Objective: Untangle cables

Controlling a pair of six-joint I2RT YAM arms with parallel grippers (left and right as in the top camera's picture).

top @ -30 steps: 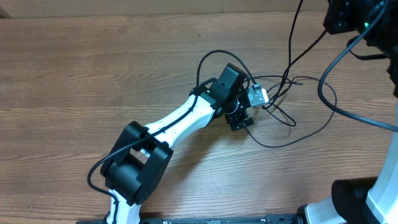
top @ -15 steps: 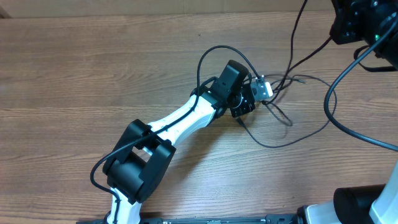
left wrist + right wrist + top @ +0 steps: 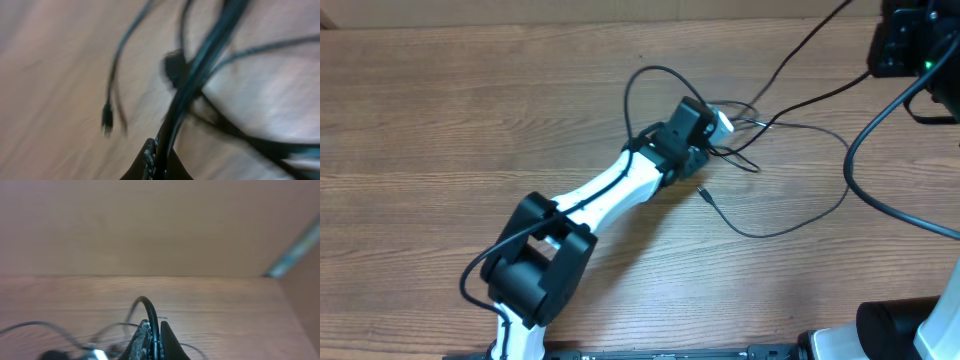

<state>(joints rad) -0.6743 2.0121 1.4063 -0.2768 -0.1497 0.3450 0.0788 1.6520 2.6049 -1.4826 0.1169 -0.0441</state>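
The left gripper (image 3: 710, 135) is seen clamped on the cables (image 3: 748, 124) in the middle of the counter (image 3: 470, 120) — the right gripper (image 3: 154, 336) is pinched shut on one cable too. From there the cables are stretched up and rightward toward it; the left is nearer the tangle.

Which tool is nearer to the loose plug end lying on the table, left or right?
Left. The left tool grips the cables just beyond the plug end; the right tool holds them far off toward the back right.
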